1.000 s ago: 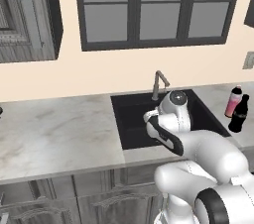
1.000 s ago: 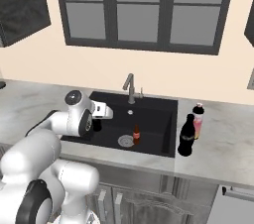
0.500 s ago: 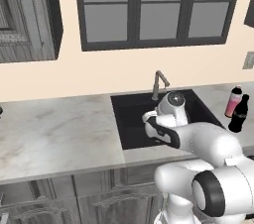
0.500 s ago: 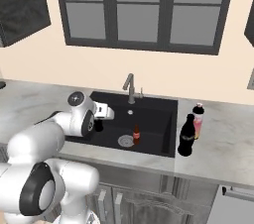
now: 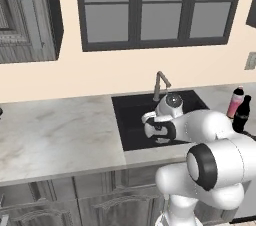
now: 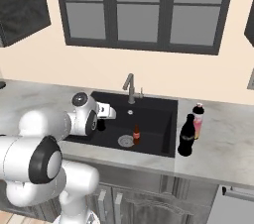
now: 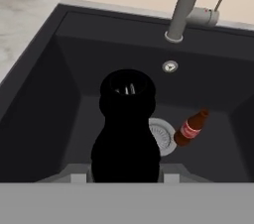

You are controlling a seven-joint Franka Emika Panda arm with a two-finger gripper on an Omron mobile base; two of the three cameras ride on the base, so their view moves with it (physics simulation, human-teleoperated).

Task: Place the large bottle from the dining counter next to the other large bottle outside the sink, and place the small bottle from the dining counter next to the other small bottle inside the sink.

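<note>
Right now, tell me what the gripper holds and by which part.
The gripper is shut on a black bottle, clamped at its lower body, over the sink.

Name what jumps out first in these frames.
The white arm bent low over the black sink, its gripper with jaws shut on a dark bottle held above the basin. A small red-labelled bottle stands beside the drain. On the counter right of the sink, a black bottle and a pink bottle stand close together.
</note>
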